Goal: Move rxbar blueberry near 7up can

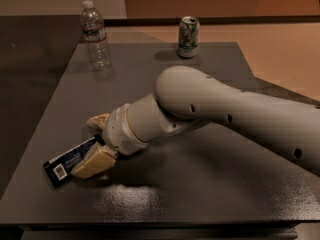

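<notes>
Near the front left corner of the dark grey worktop (200,184), the gripper (84,146) hides one end of the rxbar blueberry (65,163), grasp impossible to tell, while the 7up can (188,36) stands by the far edge, tan floor beyond.

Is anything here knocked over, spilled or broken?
Nothing stands out. The water bottle and soda can stand upright at the far side of the table; the snack bar lies flat near the front left corner, with the gripper at it.
</notes>
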You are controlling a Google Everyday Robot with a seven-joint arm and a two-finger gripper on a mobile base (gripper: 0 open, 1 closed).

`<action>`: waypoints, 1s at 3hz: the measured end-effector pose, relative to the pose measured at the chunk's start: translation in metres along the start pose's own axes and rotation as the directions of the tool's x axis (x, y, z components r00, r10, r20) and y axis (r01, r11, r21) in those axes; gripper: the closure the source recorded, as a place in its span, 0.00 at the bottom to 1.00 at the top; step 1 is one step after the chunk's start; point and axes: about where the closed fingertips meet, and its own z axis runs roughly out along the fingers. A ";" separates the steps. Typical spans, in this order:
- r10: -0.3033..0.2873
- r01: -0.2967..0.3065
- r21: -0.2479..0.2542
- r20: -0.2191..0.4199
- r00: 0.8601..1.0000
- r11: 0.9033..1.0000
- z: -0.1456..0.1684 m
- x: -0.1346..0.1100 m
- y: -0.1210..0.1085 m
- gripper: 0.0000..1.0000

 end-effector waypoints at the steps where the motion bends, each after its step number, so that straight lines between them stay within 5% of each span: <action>1: 0.000 0.000 0.000 0.000 1.000 1.000 -0.001 -0.002 0.000 1.00; 3: 0.000 0.000 0.000 0.000 1.000 1.000 -0.003 -0.004 0.000 1.00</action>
